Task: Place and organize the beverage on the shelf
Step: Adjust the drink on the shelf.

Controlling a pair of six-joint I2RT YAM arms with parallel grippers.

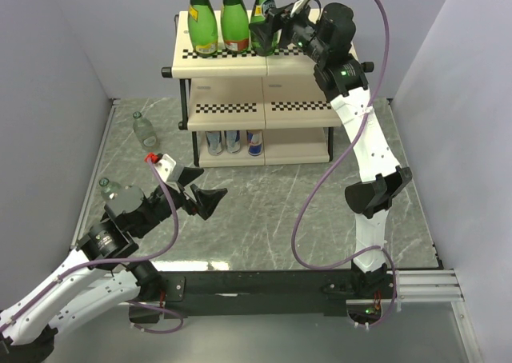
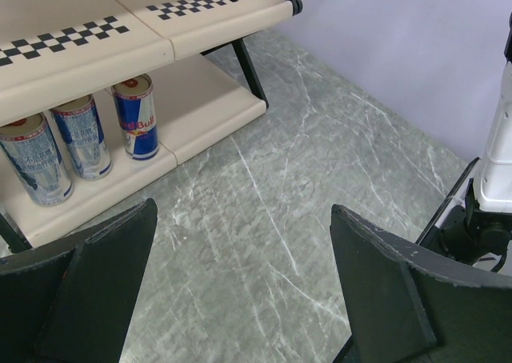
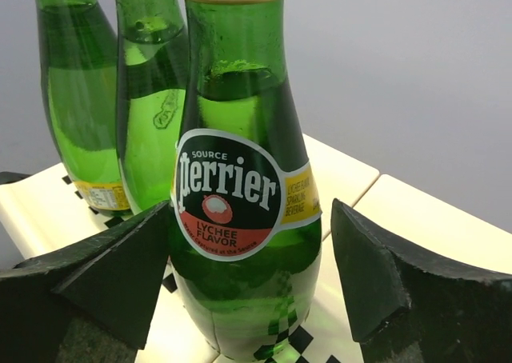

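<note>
Right gripper (image 3: 250, 207) straddles a Perrier bottle (image 3: 240, 187) on the shelf's (image 1: 308, 63) top tier.
We see its jaws parted, flanking the bottle with a sliver of gap on one side; two more green bottles (image 1: 202, 23) stand just beside. Our left gripper (image 2: 243, 207) hangs wide open and empty above the table (image 2: 320, 219); three cans (image 2: 80, 139) sit on the bottom tier.
</note>
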